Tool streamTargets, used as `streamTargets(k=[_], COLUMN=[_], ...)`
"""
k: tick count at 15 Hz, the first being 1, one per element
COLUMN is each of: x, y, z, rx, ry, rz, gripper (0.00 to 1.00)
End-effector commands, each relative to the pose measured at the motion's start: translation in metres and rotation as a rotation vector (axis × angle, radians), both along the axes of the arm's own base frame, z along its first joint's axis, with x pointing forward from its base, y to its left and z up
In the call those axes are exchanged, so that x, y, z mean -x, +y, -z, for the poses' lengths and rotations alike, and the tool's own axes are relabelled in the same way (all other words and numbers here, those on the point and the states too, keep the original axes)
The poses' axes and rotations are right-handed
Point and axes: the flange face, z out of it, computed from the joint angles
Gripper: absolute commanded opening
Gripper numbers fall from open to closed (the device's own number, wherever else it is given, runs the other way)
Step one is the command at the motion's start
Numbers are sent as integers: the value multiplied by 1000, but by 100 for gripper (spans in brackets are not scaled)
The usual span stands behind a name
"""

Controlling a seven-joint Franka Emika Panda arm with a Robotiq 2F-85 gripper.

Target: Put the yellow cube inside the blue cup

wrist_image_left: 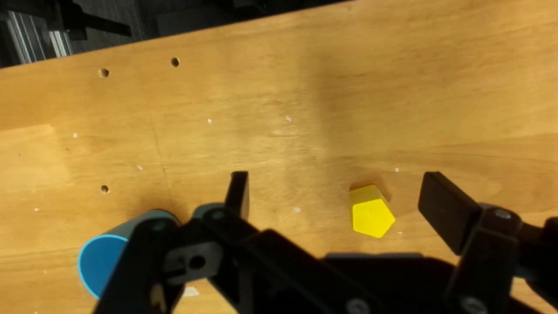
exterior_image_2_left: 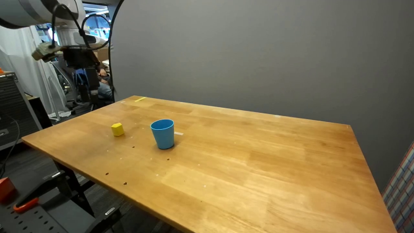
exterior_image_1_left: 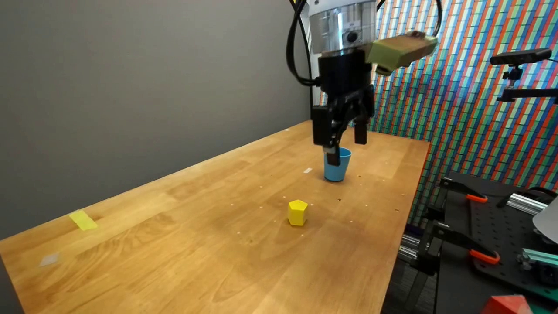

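Wooden table (exterior_image_2_left: 258, 168), grey wall (exterior_image_2_left: 258, 58) behind. The yellow cube (exterior_image_1_left: 297, 213), five-sided on top, sits on the table, apart from the upright blue cup (exterior_image_2_left: 163, 135). The gripper (wrist_image_left: 335, 192) hangs above the table, fingers (wrist_image_left: 449, 209) spread wide; wrist view shows the cube below, between them, cup partly hidden. Yellow strip (exterior_image_1_left: 83, 220) near the table's wall-side edge.

The block (wrist_image_left: 373, 217) is yellow, the cup (exterior_image_2_left: 163, 137) blue, the tool (exterior_image_1_left: 347, 146) black, the backdrop (exterior_image_1_left: 462, 100) multicoloured and striped.
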Motion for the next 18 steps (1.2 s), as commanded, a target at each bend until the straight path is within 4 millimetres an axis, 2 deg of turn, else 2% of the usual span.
streamTargets(k=[1, 5, 8, 12, 18], x=[-49, -78, -89, -91, -91], y=[17, 30, 44, 53, 44], z=[41, 74, 86, 102, 127], rx=[67, 41, 2, -13, -2], ry=[-12, 37, 57, 77, 99], rz=[41, 71, 88, 115, 142], gripper=[100, 100, 100, 100, 100])
